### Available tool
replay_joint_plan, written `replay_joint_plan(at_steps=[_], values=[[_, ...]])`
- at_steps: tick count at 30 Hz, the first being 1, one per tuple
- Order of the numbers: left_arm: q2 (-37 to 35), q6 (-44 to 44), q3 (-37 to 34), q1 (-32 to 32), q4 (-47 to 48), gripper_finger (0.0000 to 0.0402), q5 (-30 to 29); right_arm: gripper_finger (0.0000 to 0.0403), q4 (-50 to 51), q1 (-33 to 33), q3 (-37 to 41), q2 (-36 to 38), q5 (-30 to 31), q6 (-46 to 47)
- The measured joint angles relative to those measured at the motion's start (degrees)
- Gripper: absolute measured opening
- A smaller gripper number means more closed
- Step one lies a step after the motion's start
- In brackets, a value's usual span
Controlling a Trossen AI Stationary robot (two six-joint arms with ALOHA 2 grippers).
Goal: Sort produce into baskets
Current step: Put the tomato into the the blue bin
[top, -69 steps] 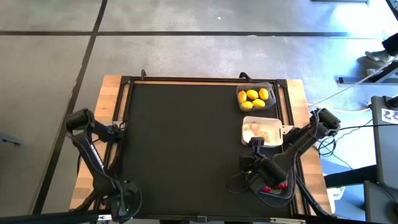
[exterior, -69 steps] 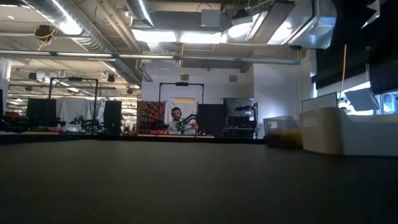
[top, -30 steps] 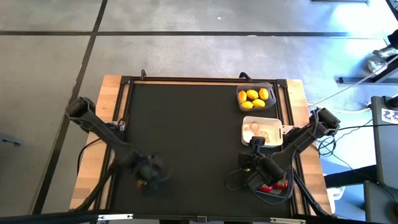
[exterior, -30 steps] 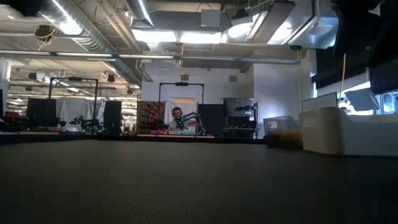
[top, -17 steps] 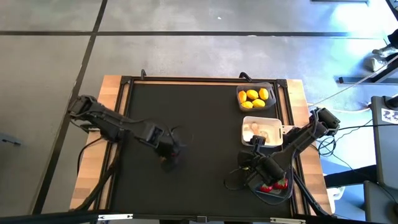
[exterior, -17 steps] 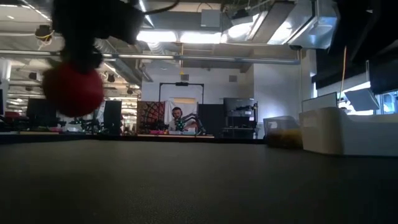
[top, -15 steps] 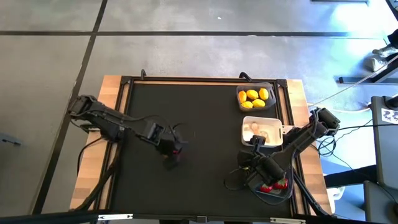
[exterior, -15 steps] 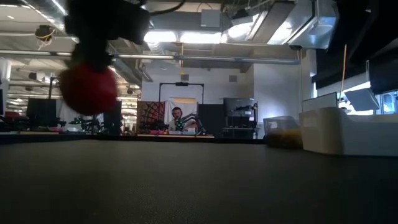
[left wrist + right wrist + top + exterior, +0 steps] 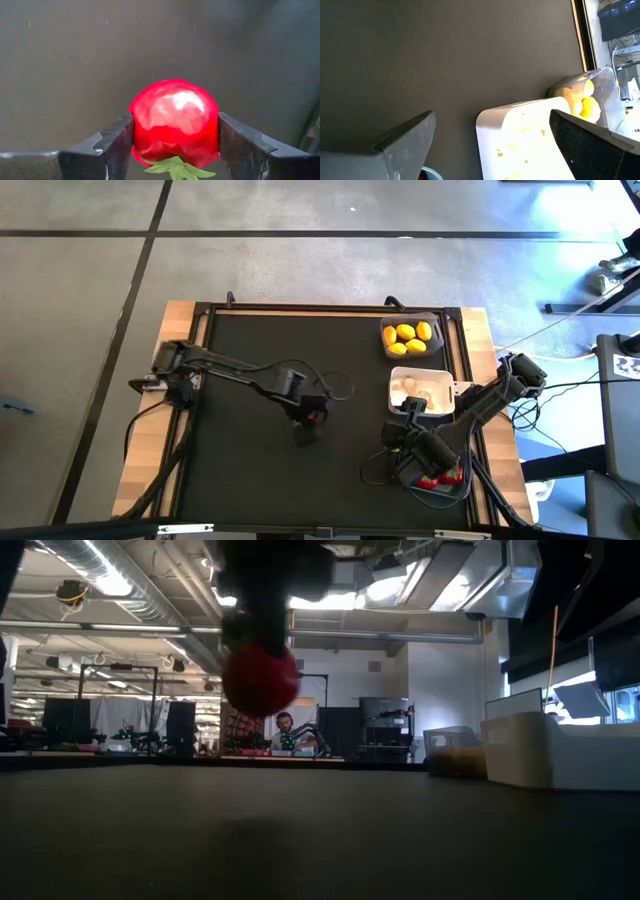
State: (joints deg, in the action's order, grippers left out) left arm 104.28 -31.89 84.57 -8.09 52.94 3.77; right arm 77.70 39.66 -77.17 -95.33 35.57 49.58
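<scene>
1. The left gripper [image 9: 175, 145] is out over the middle of the bench [image 9: 260, 360], above the dark mat, with its arm reaching in from the left edge.
2. Its jaws are closed partway on a red round fruit [image 9: 174, 121]; each finger presses one side of it, and the green top shows between the fingers in the left wrist view.
3. In the low view the red round fruit [image 9: 260, 678] hangs clear above the mat, not touching it.
4. The right gripper [image 9: 490, 145] sits at the near right corner of the bench, with its jaws spread wide and nothing between them.
5. In the high view the right gripper [image 9: 420, 465] is over the blue-grey basket [image 9: 452, 495], where a bit of red fruit [image 9: 432, 480] shows beside it.
6. The white basket [image 9: 396, 376] lies just beyond the right gripper and holds pale garlic-like bulbs [image 9: 420, 391].
7. The dark grey basket [image 9: 436, 343] stands at the far right corner, just beside the white one, with yellow lemons [image 9: 411, 336] in it.
8. Far behind the bench in the low view a person [image 9: 286, 730] sits at a desk.
</scene>
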Motion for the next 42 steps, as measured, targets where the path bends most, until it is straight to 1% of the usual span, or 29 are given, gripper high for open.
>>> replay_joint_plan(at_steps=[3, 6, 10, 14, 18, 21, 24, 32, 42], values=[[5.93, 3.35, 6.77, 0.31, 4.89, 0.0244, -0.49, 0.039, 0.03, 0.0, 0.0, 0.0, -0.04, 0.0], [10.68, 5.4, 10.7, 0.3, 7.29, 0.0245, -0.68, 0.039, 0.03, 0.04, 0.0, 0.0, 0.0, -0.15], [14.75, 7.01, 11.7, 1.0, 8.08, 0.0257, 1.27, 0.039, 0.01, 0.04, 0.0, 0.0, 0.0, -0.35], [17.1, 8.31, 11.71, 1.86, 7.94, 0.027, 2.09, 0.039, 0.0, 0.07, 0.0, 0.0, 0.02, -0.35], [17.27, 9.36, 11.72, 2.2, 6.46, 0.0283, 3.92, 0.039, -0.01, 0.07, 0.0, 0.0, 0.2, -0.37], [17.29, 9.81, 11.72, 2.2, 3.97, 0.0293, 4.04, 0.039, -0.03, 0.07, 0.0, 0.0, 1.01, -0.37], [17.29, 10.91, 11.72, 2.2, 3.66, 0.03, 4.04, 0.039, -0.03, 0.07, 0.0, 0.0, 1.05, -0.39], [17.29, 9.54, 11.7, 2.24, 3.04, 0.0301, 3.98, 0.039, -0.03, 0.07, 0.0, 0.0, 1.03, -0.39], [15.36, 12.34, 11.68, 2.22, 3.4, 0.0301, 3.93, 0.039, -0.07, 0.07, 0.0, 0.0, 1.34, -0.39]])
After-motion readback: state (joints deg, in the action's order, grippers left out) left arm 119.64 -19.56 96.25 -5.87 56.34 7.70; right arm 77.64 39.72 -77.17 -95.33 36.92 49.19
